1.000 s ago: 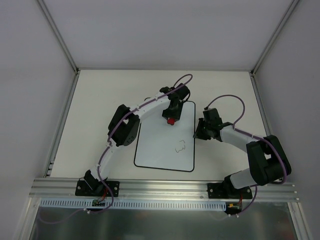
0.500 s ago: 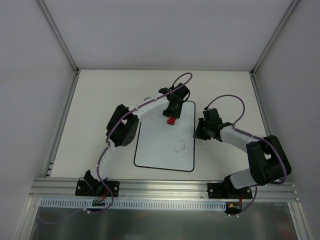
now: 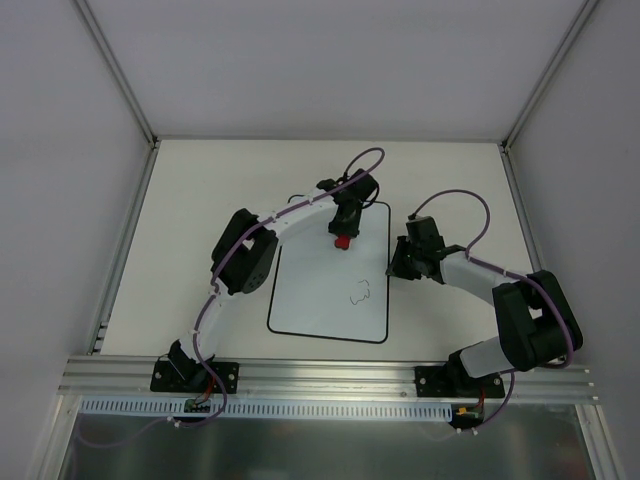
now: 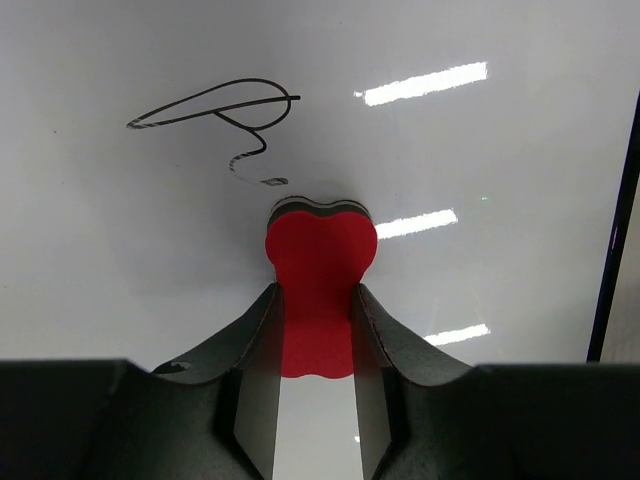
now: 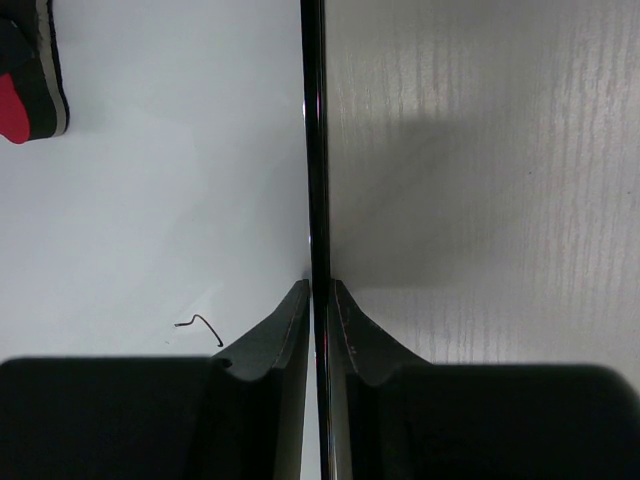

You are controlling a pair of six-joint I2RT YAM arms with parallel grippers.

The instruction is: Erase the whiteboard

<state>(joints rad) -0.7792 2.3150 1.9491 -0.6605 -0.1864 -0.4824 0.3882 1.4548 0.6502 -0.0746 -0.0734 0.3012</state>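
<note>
The whiteboard point(image 3: 320, 290) lies flat in the middle of the table, white with a thin black border. A dark scribble point(image 3: 363, 294) sits on its right half, and the same scribble point(image 4: 215, 110) shows ahead of the left wrist. My left gripper point(image 3: 342, 238) is shut on the narrow waist of a red bone-shaped eraser point(image 4: 318, 255) near the board's far edge; the eraser point(image 3: 342, 241) rests on the board. My right gripper point(image 3: 392, 268) is shut on the board's right edge point(image 5: 313, 150), one finger on each side of the black border.
The pale tabletop point(image 3: 200, 220) surrounds the board, closed in by white walls and a metal frame. An aluminium rail point(image 3: 320, 375) carrying both arm bases runs along the near edge.
The left gripper has closed onto the red eraser and shifted slightly toward the far edge of the board. The right arm has not moved.
</note>
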